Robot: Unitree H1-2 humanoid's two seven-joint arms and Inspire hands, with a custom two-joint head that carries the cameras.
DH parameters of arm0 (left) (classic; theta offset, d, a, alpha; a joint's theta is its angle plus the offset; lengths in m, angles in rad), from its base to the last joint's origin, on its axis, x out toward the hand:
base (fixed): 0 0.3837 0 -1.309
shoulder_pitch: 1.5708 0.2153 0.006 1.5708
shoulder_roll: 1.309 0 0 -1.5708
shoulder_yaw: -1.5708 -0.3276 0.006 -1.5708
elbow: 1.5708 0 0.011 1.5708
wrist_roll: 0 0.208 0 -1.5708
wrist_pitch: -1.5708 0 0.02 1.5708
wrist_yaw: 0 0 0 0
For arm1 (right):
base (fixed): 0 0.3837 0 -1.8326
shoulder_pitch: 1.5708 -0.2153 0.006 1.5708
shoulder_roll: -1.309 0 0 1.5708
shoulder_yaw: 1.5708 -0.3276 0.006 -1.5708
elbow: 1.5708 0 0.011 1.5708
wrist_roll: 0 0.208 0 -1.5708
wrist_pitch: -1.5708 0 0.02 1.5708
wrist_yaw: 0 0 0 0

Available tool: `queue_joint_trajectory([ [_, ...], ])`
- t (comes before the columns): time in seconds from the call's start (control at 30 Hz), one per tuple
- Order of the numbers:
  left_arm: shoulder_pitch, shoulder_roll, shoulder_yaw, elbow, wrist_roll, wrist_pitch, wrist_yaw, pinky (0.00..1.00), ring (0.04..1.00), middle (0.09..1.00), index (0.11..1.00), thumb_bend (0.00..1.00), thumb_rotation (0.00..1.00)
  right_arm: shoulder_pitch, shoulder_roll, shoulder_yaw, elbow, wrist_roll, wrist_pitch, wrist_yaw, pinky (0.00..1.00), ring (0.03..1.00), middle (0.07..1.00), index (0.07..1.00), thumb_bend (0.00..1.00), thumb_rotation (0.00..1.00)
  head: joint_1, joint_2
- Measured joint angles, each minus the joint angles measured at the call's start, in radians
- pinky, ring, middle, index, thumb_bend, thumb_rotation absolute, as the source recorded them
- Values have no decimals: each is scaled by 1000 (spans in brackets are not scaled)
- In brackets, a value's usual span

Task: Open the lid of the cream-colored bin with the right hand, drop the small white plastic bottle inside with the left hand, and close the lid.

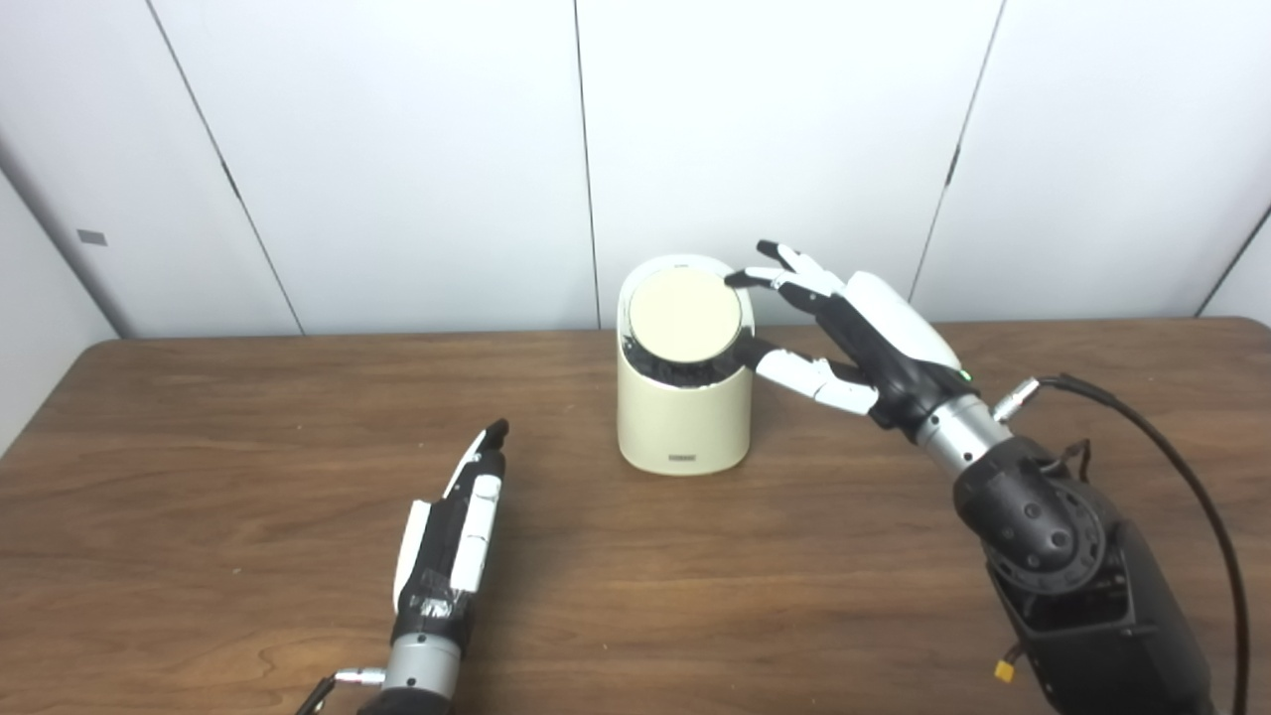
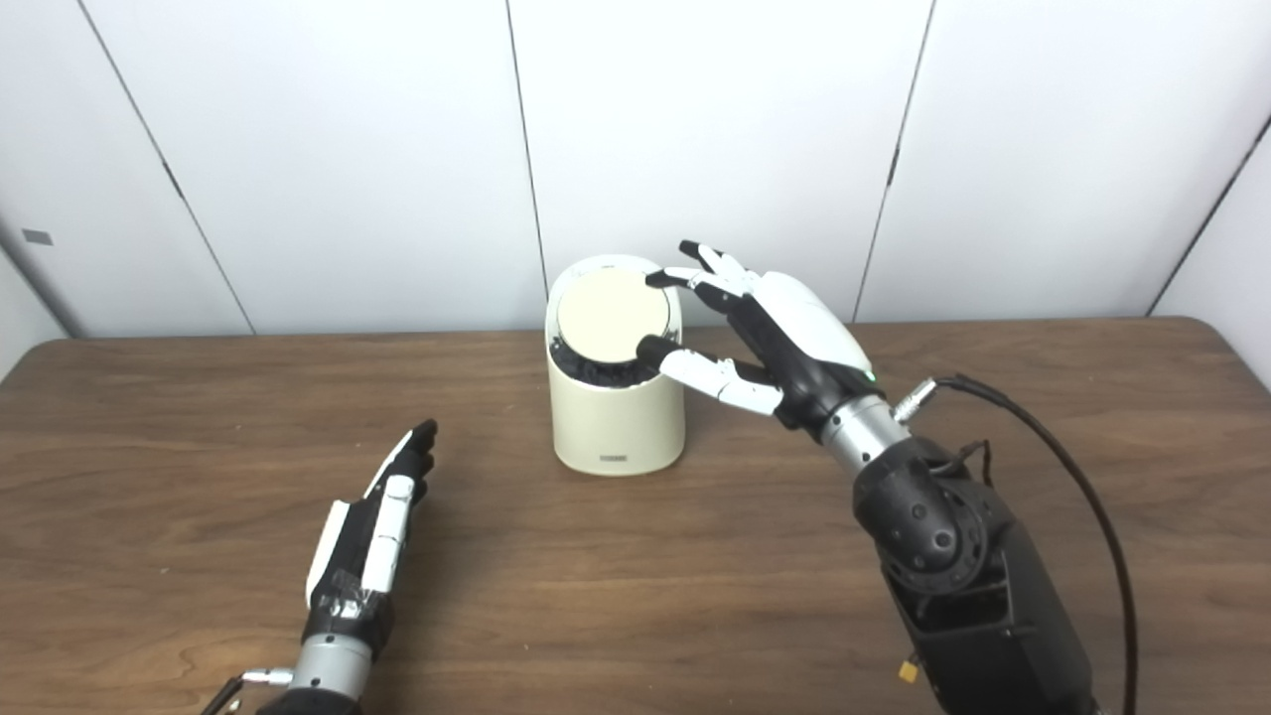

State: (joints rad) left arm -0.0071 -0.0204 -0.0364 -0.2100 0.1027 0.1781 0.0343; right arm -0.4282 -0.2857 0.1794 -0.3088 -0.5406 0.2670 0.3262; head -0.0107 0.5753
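We take the cream-colored bin (image 1: 683, 417) as our landmark: it stands upright on the desk (image 1: 199, 477), toward the far edge. Its round lid (image 1: 684, 316) sits tilted toward us, apparently seated in the rim. Our right robot hand (image 1: 844, 338) reaches in from the bin's right, fingers spread, fingertips (image 1: 743, 279) at the lid's edge and thumb below it, gripping nothing, placed to work the lid. Near and left of the bin, our left robot hand (image 1: 457, 526) is held edge-on, extended and empty. We cannot see the white bottle.
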Motion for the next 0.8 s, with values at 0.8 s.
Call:
queue_joint_trajectory([
  [0.8,81,61,55,-24,-119,-65,-55,997,992,988,979,605,1000,384,94,-259,-27,430,0,-97,995,994,970,970,642,1000,-12,20],
])
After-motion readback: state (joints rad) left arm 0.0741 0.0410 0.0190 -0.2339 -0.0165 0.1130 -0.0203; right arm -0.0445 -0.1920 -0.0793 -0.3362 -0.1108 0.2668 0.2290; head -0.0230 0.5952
